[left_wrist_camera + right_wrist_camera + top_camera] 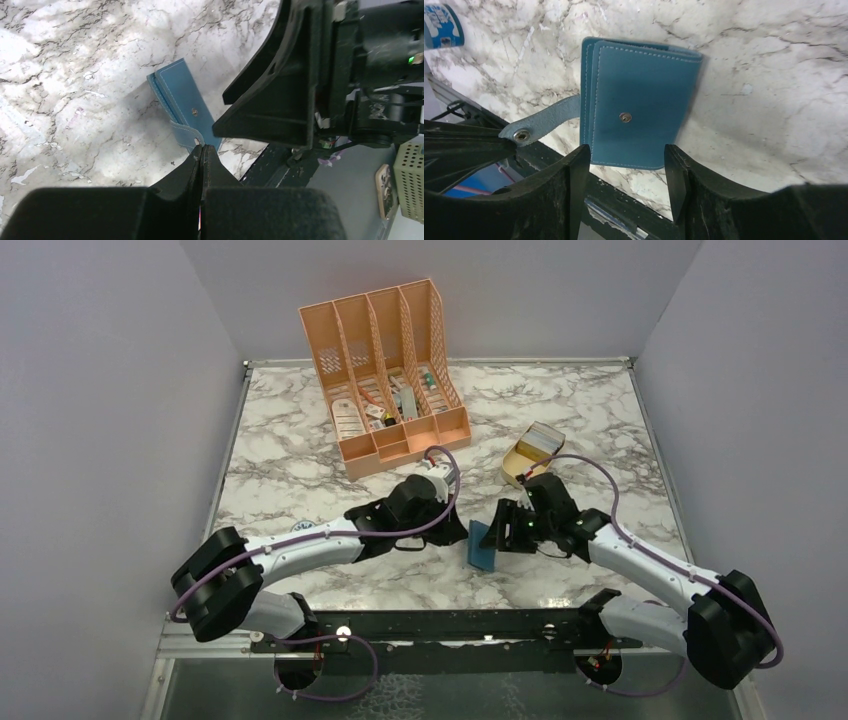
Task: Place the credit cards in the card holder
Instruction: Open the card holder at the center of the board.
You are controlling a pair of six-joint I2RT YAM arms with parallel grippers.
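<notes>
Two grippers flank the card holder (639,100): right gripper (626,150) spread, left gripper (202,148) pressed together (tips at its snap tab (544,122)).

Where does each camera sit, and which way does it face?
Top: above and behind the bases, facing down on the table; left arm and right arm show.
Left wrist: faces past the shut left gripper toward the card holder.
Right wrist: faces down through the open right gripper at the card holder.
All three show the card holder.
</notes>
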